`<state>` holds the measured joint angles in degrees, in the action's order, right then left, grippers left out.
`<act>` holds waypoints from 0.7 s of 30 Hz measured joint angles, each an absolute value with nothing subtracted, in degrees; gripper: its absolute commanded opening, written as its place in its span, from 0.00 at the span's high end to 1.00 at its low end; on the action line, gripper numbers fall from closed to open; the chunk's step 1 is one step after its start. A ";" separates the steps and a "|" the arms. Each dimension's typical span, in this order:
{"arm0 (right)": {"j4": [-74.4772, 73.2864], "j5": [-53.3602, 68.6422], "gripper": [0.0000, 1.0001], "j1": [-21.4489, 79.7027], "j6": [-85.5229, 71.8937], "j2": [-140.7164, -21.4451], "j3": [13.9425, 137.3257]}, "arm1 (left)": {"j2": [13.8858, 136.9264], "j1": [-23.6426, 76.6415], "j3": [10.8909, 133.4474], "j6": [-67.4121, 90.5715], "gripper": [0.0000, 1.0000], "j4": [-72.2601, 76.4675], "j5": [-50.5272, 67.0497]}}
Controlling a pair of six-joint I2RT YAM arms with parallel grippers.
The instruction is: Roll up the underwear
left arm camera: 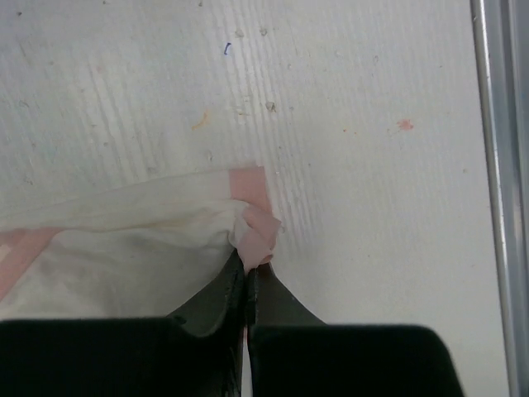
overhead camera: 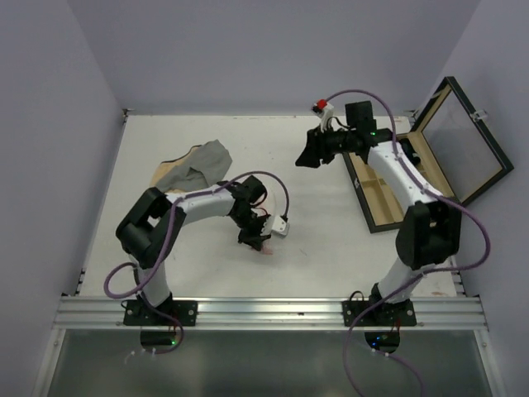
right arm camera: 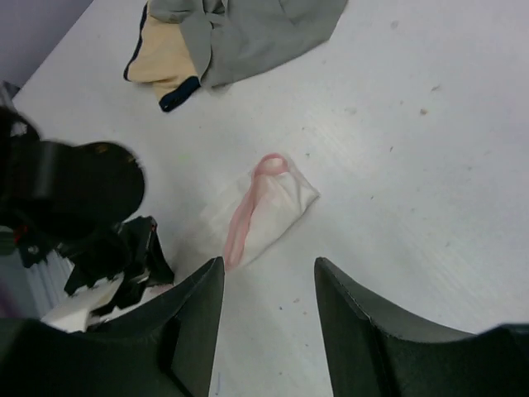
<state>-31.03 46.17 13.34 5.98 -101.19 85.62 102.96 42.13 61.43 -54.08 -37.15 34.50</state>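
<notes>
Left fingers (left arm camera: pixel 219 299) clench the underwear (left arm camera: pixel 140 240) by its pink corner at their tips (right fingers (right arm camera: pixel 194 331) parted, empty), so best keep the pinch tight and curl evenly.

White matte desk (overhead camera: pixel 331 231), seen from above; its surface bears fine specks and faint streaks. A silver metal rail (overhead camera: pixel 273 313) runs along the near edge. At the far left lies a crumpled grey cloth (overhead camera: pixel 213 159), overlapping a tan cloth with dark edging (overhead camera: pixel 169 175); the two touch. Left of the middle, toward the near edge, white fabric underwear with pink trim (right arm camera: pixel 269 207) lies folded into a compact bundle, well apart from the cloths. At the right, a shallow wooden box with compartments (overhead camera: pixel 382 194) rests with its dark-framed lid (overhead camera: pixel 463 145) open.
</notes>
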 measured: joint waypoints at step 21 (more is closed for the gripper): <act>-41.56 34.61 0.37 33.87 32.40 -70.11 59.35 | 132.66 31.92 89.80 -52.42 1.00 -71.13 56.86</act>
